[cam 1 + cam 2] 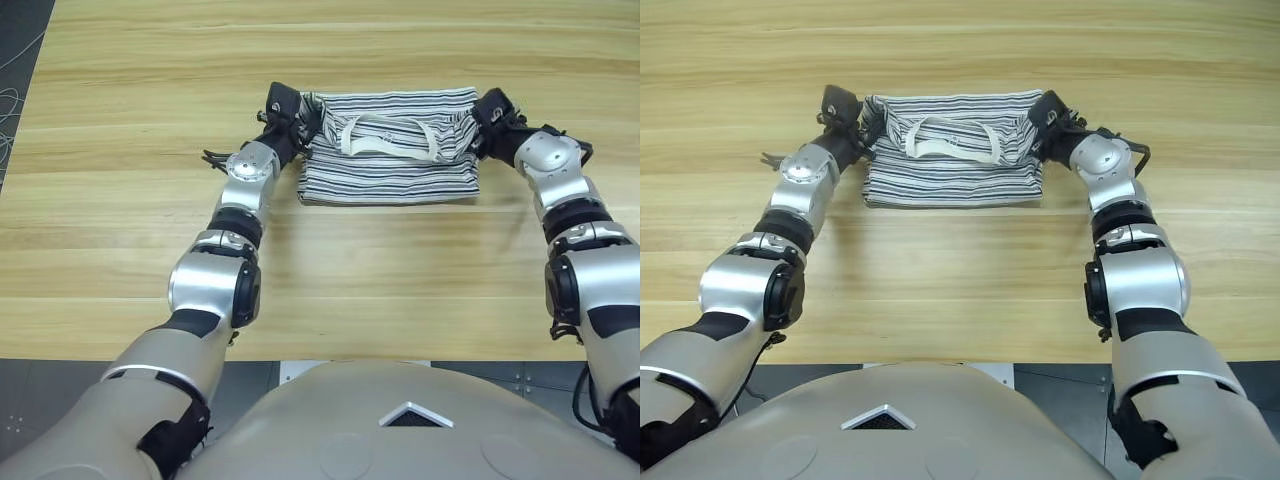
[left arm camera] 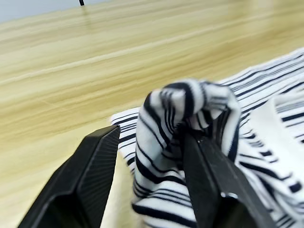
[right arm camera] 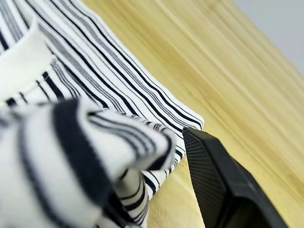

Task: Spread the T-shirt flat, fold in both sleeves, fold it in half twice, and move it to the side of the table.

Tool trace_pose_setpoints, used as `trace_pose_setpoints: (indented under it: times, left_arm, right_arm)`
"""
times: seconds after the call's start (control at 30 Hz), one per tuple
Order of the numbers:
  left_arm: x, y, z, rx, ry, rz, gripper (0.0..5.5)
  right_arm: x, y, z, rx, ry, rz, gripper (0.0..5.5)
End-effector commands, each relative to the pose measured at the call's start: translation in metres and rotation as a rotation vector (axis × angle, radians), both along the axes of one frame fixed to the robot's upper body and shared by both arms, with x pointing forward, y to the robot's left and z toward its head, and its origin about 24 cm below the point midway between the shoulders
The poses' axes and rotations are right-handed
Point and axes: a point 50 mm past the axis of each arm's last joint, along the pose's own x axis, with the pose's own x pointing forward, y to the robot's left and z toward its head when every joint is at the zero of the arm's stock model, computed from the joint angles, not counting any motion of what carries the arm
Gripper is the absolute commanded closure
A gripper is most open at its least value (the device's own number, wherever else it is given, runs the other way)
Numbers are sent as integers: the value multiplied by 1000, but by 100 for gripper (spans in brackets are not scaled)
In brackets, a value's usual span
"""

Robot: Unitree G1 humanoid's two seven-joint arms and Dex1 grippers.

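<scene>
Black-and-white striped fabric T-shirt (image 1: 390, 160) was laid upper-centre, long axis left-to-right, one end met by the left gripper (image 2: 151, 138), spread with cloth hooked on one finger, the other by the right gripper (image 1: 480, 122), grip unclear tbh.

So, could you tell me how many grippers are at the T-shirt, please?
2: the left gripper at the T-shirt's left edge, the right gripper at its right edge.

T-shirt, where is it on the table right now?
The T-shirt lies folded on the far middle of the wooden table in the head views, its left end at the left gripper and its right end at the right gripper.
</scene>
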Motion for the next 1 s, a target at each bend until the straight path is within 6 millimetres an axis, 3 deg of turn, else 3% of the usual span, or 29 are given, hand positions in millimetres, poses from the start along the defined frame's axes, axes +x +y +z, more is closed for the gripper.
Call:
trace_pose_setpoints:
  times: [0.03,0.17,0.3,0.4,0.5,0.6,0.73,0.87,1.0]
  left_arm:
    - [8,-14,9,-41,14,-9,322]
    - [8,-23,9,-36,22,-1,322]
    - [9,-16,6,3,46,67,322]
    - [8,-6,0,80,81,132,322]
    - [9,-8,2,126,40,92,322]
    - [10,-13,7,118,-2,64,240]
    - [12,-13,9,108,-20,68,141]
    - [12,-11,8,111,-7,89,28]
    - [11,-7,5,131,20,125,2]
  right_arm:
    - [9,3,9,88,37,-59,290]
    - [12,0,11,107,69,-104,290]
    - [15,-7,13,102,87,-172,290]
    - [16,-6,19,-94,-42,-94,290]
    - [19,8,30,-100,-166,12,290]
    - [19,10,33,-68,-188,19,290]
    - [19,3,27,-66,-143,-45,185]
    - [14,-11,10,-78,20,-178,179]
    - [13,-26,8,-78,63,-317,179]
